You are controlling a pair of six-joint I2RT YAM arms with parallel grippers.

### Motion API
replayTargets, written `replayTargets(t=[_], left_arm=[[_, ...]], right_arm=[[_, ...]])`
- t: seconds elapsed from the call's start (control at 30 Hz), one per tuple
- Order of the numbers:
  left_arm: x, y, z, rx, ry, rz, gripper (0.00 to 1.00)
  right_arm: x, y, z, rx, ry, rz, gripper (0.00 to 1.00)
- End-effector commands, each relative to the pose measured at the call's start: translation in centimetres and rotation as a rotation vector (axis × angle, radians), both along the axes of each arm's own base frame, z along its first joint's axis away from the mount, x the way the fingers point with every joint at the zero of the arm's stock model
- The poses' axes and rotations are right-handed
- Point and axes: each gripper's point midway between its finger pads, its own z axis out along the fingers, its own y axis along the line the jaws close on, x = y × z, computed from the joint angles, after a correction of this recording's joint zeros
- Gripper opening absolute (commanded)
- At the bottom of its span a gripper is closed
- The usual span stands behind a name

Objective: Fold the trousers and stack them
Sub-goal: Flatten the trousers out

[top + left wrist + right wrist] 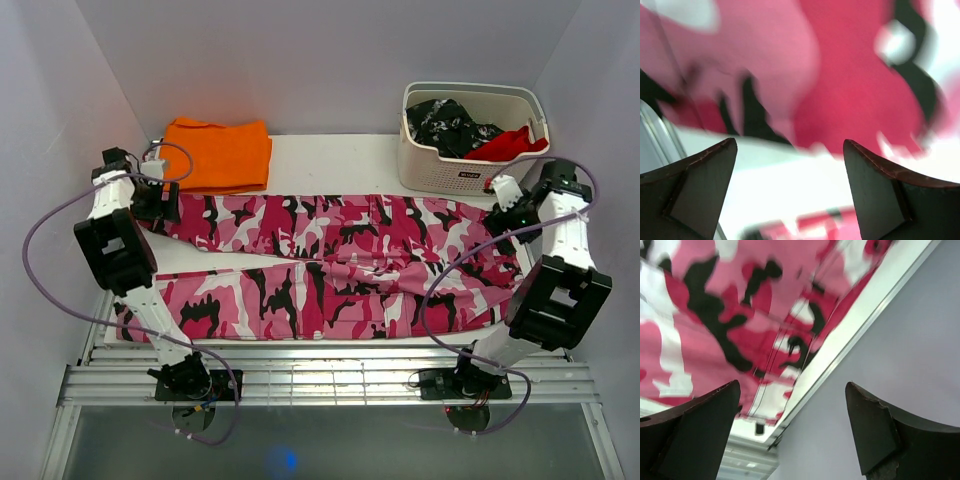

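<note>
Dark fingertips [700, 185] of the left jaws stand wide over a leg hem, gripping nothing; the right jaws (equally wide, empty) hang by the waistband. Spread lengthwise across the desk [330, 160], the trousers [330, 260] look flattened so each end can be taken.

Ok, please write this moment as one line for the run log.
trousers: spread out, not folded | left pincer: open, empty | right pincer: open, empty

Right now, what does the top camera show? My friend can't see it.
Pink camouflage trousers lie spread across a white table, the left pincer at one end, the right pincer at the other. Behind sit a folded orange cloth and a clothes basket.
</note>
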Motion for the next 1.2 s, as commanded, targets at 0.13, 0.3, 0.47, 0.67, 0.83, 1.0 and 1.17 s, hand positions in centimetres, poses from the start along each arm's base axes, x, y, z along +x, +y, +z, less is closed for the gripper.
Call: replayTargets(t=[0.13, 0.3, 0.47, 0.67, 0.83, 1.0, 1.17], left_arm=[[-11.8, -7.8, 7.2, -0.111, -0.055, -0.295, 0.98], [-19.0, -9.7, 2.2, -0.138, 0.065, -0.331, 0.98], [-22.2, -9.4, -2.1, -0.089, 0.144, -0.307, 0.97], [-24.1, -6.3, -6.5, 0.005, 0.249, -0.220, 0.93], [-23.4, -2.3, -7.5, 0.022, 0.276, -0.163, 0.89], [-22.0, -0.5, -6.6, 0.026, 0.251, -0.197, 0.87], [-21.3, -3.8, -3.5, -0.108, 0.150, -0.343, 0.91]], right_arm=[[-11.6, -2.8, -3.2, 0.141, 0.267, -0.130, 0.97], [-14.6, -4.8, -6.1, 0.200, 0.303, -0.243, 0.98], [-14.3, -4.3, -9.8, 0.258, 0.306, -0.271, 0.94], [-14.7, -4.6, -10.8, 0.287, 0.322, -0.322, 0.30], [-15.4, -9.1, -9.4, 0.192, 0.299, -0.406, 0.08], [-17.1, -9.5, -8.5, 0.195, 0.318, -0.370, 0.08], [-19.0, -6.3, -7.7, 0.292, 0.408, -0.264, 0.69]])
